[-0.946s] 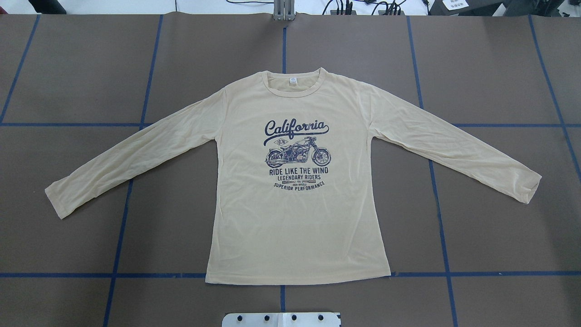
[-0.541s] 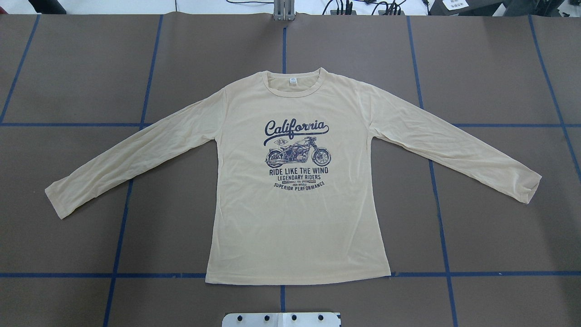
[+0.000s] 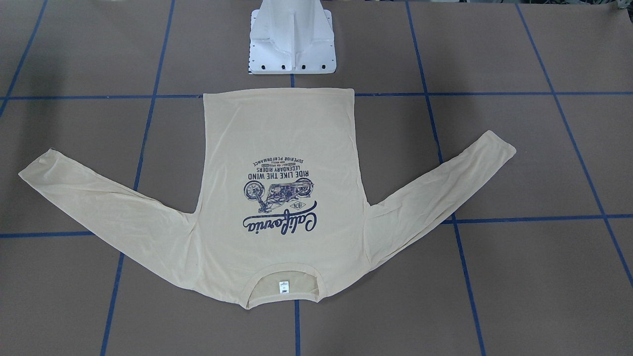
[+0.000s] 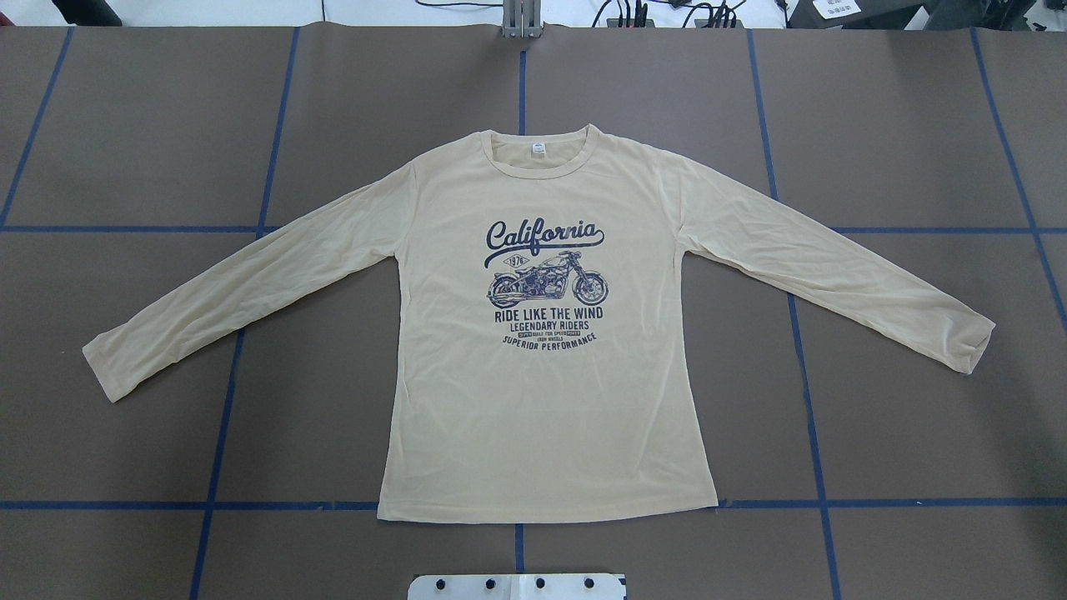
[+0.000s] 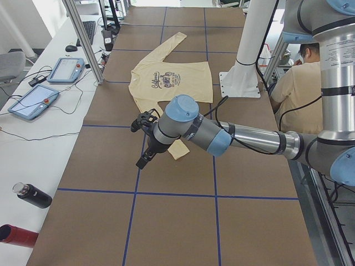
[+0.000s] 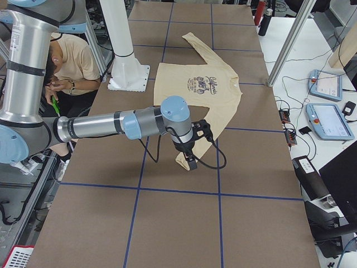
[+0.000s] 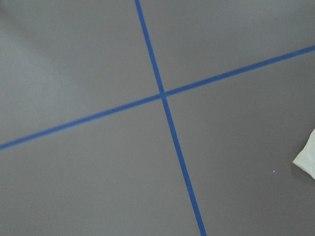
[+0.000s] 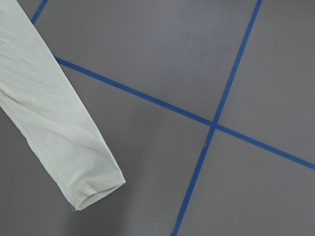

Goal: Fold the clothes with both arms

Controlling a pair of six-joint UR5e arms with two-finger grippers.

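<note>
Left gripper (image 5: 143, 158) and right gripper (image 6: 191, 161) hang near the cuffs (image 8: 96, 189); whether either is spread or pressed together, I cannot tell. The long-sleeved T-shirt (image 4: 542, 400) lies flat, print up, at the middle of the table (image 4: 125, 125), hem toward the robot's edge. Nothing is folded yet; the next move probably calls for pinching each cuff cleanly.

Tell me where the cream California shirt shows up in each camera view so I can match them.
Front-facing: shirt centre, neck at the bottom.
Overhead: shirt centre, neck at the top.
Exterior left: shirt upper middle, small.
Exterior right: shirt upper middle, small.
Left wrist: only a cuff tip, right edge.
Right wrist: one sleeve end, left side.
Landmark: white pedestal base beside the hem in the four fixed views.
</note>
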